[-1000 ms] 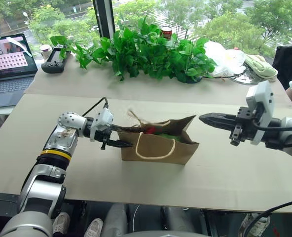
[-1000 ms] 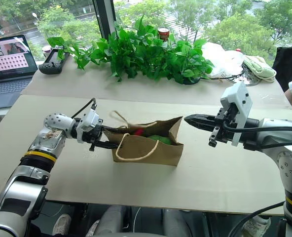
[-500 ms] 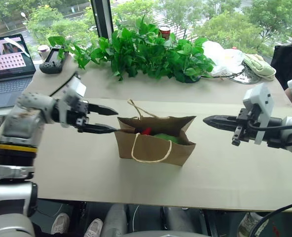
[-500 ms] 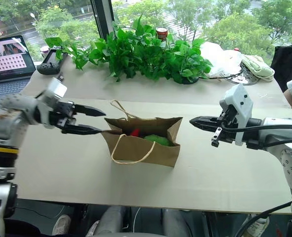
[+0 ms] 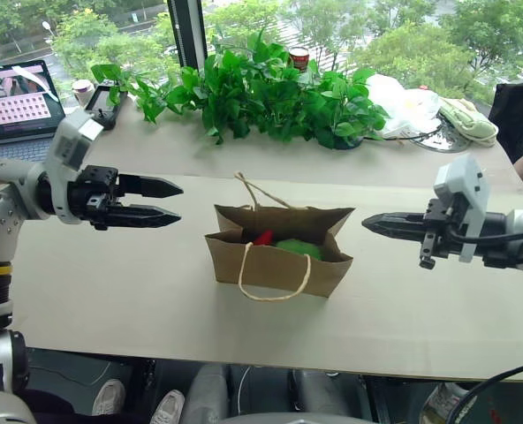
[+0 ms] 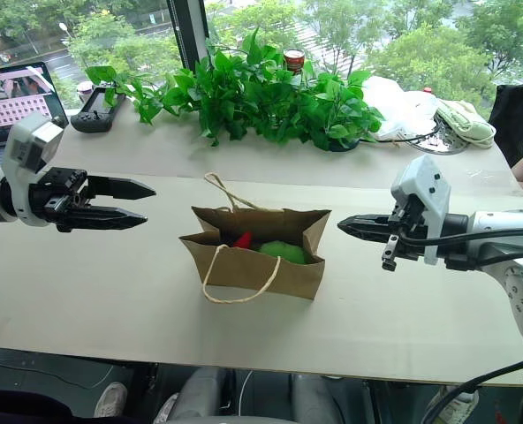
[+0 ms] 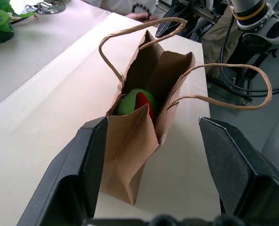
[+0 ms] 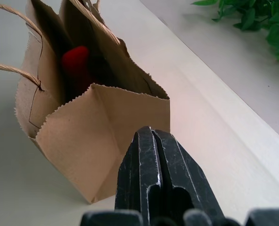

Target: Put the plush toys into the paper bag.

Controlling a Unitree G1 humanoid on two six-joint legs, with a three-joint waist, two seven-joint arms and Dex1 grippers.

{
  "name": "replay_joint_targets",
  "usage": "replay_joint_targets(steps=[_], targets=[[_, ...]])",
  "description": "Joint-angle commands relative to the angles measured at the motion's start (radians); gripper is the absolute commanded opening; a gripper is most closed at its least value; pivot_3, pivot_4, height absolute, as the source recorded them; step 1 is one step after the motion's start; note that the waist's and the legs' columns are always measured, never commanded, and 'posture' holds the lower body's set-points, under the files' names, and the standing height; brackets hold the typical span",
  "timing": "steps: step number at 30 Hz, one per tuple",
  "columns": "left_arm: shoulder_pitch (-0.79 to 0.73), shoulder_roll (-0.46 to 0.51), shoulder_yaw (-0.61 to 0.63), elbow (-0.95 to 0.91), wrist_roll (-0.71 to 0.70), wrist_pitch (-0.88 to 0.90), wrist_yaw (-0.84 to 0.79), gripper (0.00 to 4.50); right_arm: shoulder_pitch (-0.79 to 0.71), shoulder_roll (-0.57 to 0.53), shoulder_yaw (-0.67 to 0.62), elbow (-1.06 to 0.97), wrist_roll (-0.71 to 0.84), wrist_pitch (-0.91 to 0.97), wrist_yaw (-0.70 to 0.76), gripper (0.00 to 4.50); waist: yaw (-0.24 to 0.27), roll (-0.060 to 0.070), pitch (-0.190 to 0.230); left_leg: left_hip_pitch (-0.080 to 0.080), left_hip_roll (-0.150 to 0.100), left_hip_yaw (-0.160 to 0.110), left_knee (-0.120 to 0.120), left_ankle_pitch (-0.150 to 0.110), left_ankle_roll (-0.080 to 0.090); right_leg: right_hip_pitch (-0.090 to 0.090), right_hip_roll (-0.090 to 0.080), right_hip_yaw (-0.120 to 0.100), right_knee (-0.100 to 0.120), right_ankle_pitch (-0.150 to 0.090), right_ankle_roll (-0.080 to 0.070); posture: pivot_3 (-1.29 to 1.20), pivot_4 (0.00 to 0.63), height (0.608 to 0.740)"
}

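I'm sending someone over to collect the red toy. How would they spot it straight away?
On the pale table, in front of the leafy plants, stands a brown paper bag. Inside lies the red toy beside a green toy; it is the only red thing in the bag.

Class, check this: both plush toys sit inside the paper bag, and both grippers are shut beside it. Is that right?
Not quite. The toys are in the bag and the right gripper is shut, but the left gripper is open, as the left wrist view shows.

The paper bag (image 5: pixel 277 265) is plain brown with tan rope handles. Inside it, the round toy (image 5: pixel 297 247) is bright green and the chili toy (image 5: pixel 263 237) is red. The surface (image 5: pixel 155 291) is pale beige.
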Motion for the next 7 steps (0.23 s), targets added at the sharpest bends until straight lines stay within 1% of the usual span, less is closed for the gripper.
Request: replay_joint_targets(steps=[1, 7], targets=[[-0.006, 0.013, 0.03, -0.027, -0.017, -0.003, 0.006, 3.29, -0.018, -0.014, -0.01, -0.005, -0.001, -0.029, 0.01, 0.0, 0.0, 0.0, 0.0, 0.0, 0.0, 0.0, 0.0, 0.0, 0.0, 0.0, 0.0, 0.0, 0.0, 0.0, 0.0, 0.0, 0.15, 0.713], [-0.006, 0.007, 0.033, -0.024, -0.023, -0.009, 0.016, 3.29, -0.02, -0.013, -0.01, -0.005, 0.001, -0.029, 0.01, 0.0, -0.001, 0.0, 0.0, 0.0, 0.0, 0.0, 0.0, 0.0, 0.0, 0.0, 0.0, 0.0, 0.0, 0.0, 0.0, 0.0, 0.15, 0.713]])
